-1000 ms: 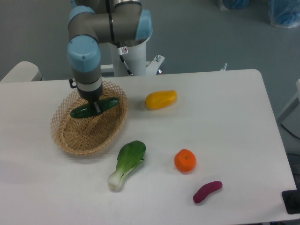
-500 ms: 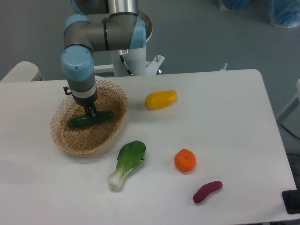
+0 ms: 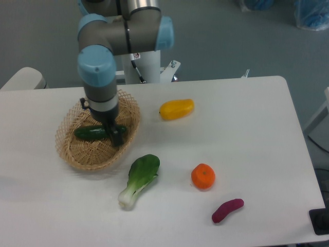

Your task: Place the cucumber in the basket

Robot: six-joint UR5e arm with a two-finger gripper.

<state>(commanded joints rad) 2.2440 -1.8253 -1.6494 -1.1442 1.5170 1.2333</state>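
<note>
The dark green cucumber (image 3: pixel 90 133) lies flat inside the tan wicker basket (image 3: pixel 67 154) at the left of the table, pointing left to right. My gripper (image 3: pixel 115 135) points down into the basket over the cucumber's right end. Its fingers stand apart and do not hold the cucumber. The arm hides the back part of the basket's rim.
A yellow pepper (image 3: pixel 176 109) lies right of the basket. A bok choy (image 3: pixel 140 178) lies just in front of the basket. An orange (image 3: pixel 203 176) and a small purple vegetable (image 3: pixel 227 210) sit at the front right.
The gripper lowered the cucumber into the basket and let it go. It has since shifted right toward the cucumber's right end, while the cucumber stays lying in the basket.
</note>
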